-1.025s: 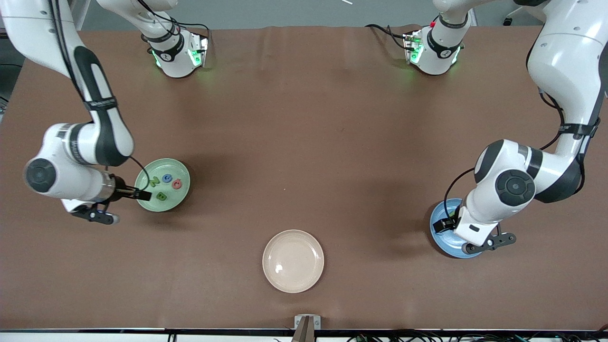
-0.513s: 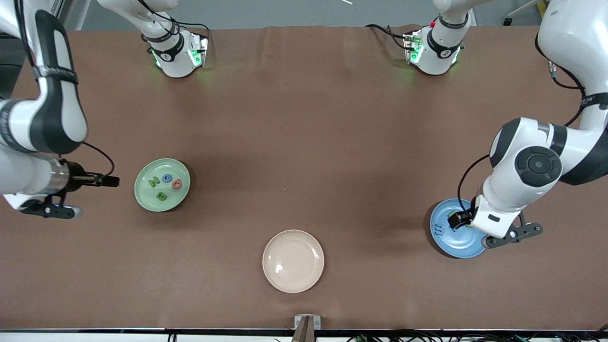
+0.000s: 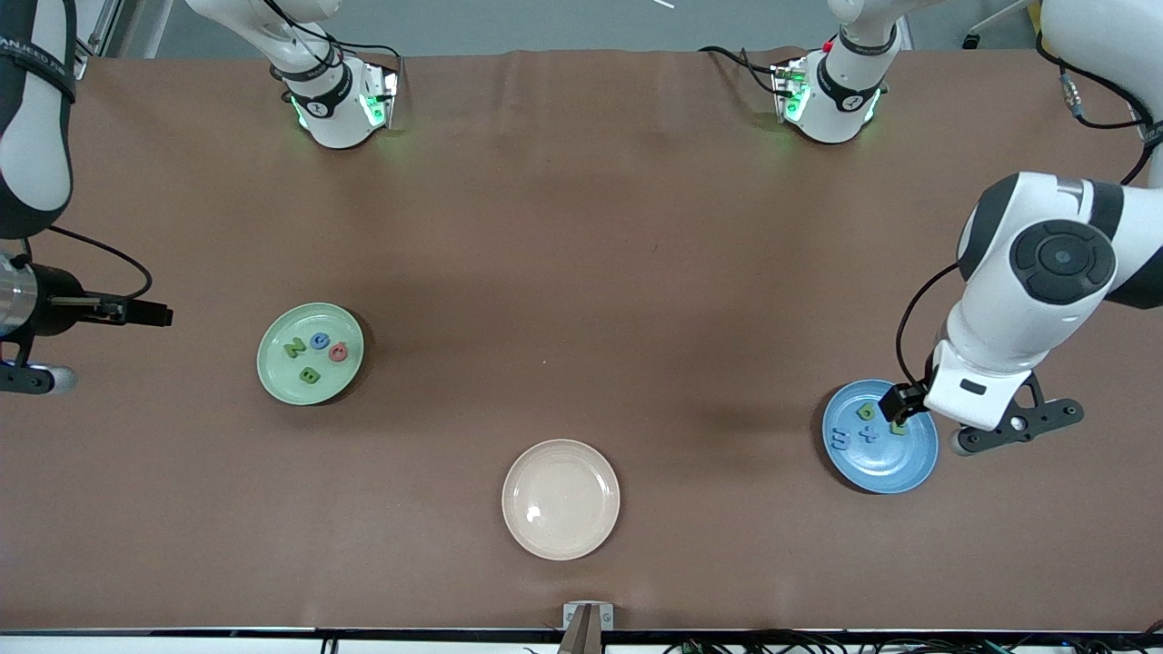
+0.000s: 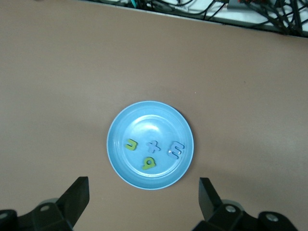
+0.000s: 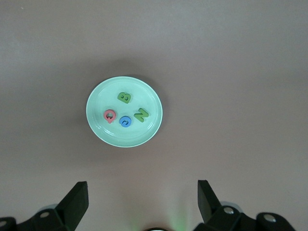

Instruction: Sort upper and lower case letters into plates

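The pale green plate (image 3: 275, 365) lies toward the right arm's end of the table. It holds several letters: a green N (image 3: 294, 347), a blue c (image 3: 319, 341), a red letter (image 3: 338, 351) and a green B (image 3: 309, 374). The blue plate (image 3: 886, 468) lies toward the left arm's end and also holds several letters, green ones (image 3: 868, 411) and blue ones (image 3: 842, 440). My right gripper (image 3: 150, 315) hangs open and empty beside the green plate (image 5: 102, 132). My left gripper (image 3: 898, 402) is open and empty over the blue plate's (image 4: 144, 124) edge.
An empty cream-beige plate (image 3: 561, 536) lies near the table's front edge, midway between the two arms. Both arm bases stand along the edge farthest from the front camera. Cables run along the table edge in the left wrist view (image 4: 240, 9).
Both grippers have drawn up and away from their plates. The right one rose nearly straight up. The left one uncovered the blue plate's letters.
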Robot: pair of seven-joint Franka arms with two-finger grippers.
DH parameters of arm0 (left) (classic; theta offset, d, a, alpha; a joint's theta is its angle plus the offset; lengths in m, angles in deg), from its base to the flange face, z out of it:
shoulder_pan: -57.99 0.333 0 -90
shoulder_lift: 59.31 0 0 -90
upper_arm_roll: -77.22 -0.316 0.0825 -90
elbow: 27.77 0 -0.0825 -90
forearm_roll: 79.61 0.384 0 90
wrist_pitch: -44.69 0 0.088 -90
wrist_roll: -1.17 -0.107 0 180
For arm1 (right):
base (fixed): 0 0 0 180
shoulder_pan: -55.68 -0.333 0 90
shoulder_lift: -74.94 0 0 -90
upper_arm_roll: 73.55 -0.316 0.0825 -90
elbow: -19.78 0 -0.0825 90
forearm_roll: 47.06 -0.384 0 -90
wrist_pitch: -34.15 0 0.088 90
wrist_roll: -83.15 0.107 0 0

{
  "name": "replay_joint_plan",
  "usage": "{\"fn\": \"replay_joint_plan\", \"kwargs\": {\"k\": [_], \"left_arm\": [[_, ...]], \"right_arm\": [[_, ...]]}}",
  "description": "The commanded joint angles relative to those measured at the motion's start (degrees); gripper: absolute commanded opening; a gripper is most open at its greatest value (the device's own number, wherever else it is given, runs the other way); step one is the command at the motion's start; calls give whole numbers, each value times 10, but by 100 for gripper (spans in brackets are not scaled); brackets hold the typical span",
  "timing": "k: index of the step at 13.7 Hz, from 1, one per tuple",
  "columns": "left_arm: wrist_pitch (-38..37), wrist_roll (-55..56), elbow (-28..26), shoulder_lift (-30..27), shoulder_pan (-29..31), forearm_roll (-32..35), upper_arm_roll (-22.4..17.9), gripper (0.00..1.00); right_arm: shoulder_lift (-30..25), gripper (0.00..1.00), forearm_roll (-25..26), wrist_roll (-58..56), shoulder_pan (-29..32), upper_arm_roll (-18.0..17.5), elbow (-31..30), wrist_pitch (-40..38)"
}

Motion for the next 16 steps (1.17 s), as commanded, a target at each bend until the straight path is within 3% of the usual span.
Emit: {"fn": "replay_joint_plan", "kwargs": {"k": [1,3,5,9,11,13,15,16], "left_arm": [[-29,-41,-3,-44,3,-38,1,100],[-56,-79,-3,-79,5,-77,-1,100],[-97,-109,-2,-114,20,-126,-1,100],[-168,-221,-2,-187,50,-204,-8,100],[-194,-279,-5,-225,9,-241,-82,100],[-236,-331,-6,-245,-99,-265,-207,100],[-256,-352,-15,-263,-157,-289,-275,100],[-256,-360,-34,-280,-164,-306,-290,100]], "right_arm": [[6,100,8,-3,1,-5,35,-27],[9,100,0,-1,8,-7,46,-31],[9,100,-46,-4,23,-2,47,-34],[-4,100,-46,2,13,-7,44,-27],[-13,100,-48,1,12,-6,37,-24],[-32,100,-42,1,7,-6,12,-21],[-48,100,-41,-2,8,-6,-9,-6],[-56,100,-39,-4,7,-5,-21,1]]}}
